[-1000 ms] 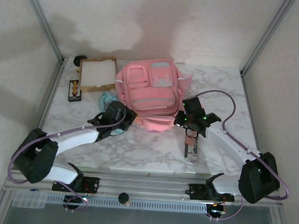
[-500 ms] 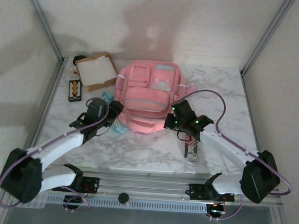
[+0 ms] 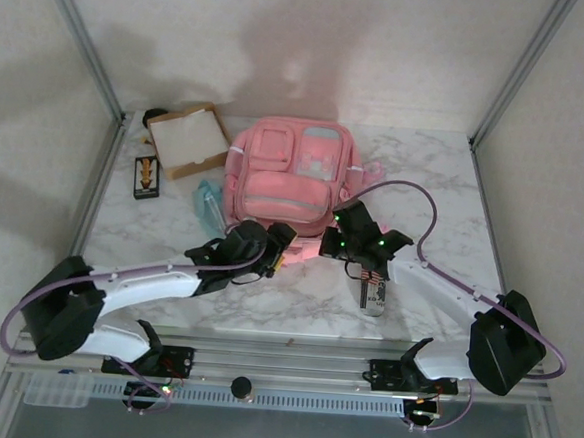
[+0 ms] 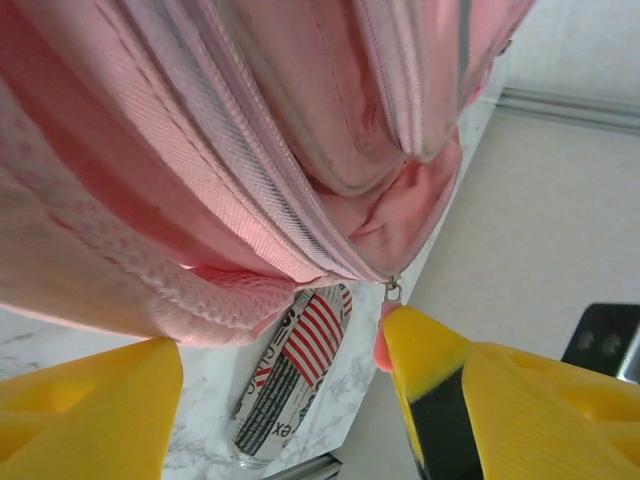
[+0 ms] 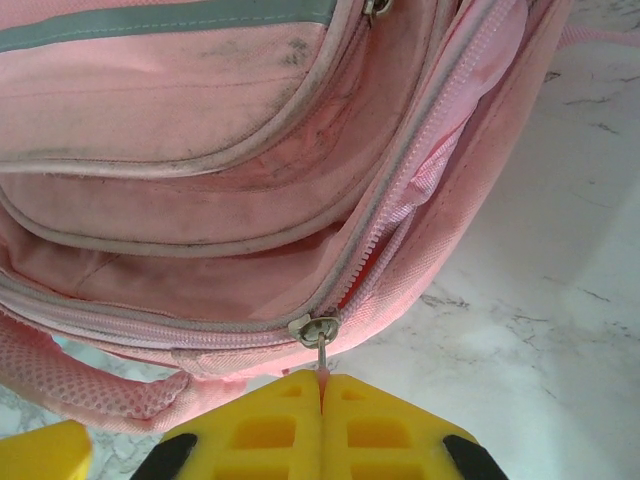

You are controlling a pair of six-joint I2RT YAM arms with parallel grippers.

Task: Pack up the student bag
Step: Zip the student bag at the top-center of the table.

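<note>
White marble tabletop bears the large pink fabric backpack; right gripper pinches its small metal zip pull, left gripper gapes wide at its near edge

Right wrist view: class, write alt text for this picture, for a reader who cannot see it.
The right gripper, its yellow fingers pressed together, is shut on the zip pull of the pink student bag. The bag's scuffed front pockets take up the upper left, and the white marble table lies to the right.
</note>
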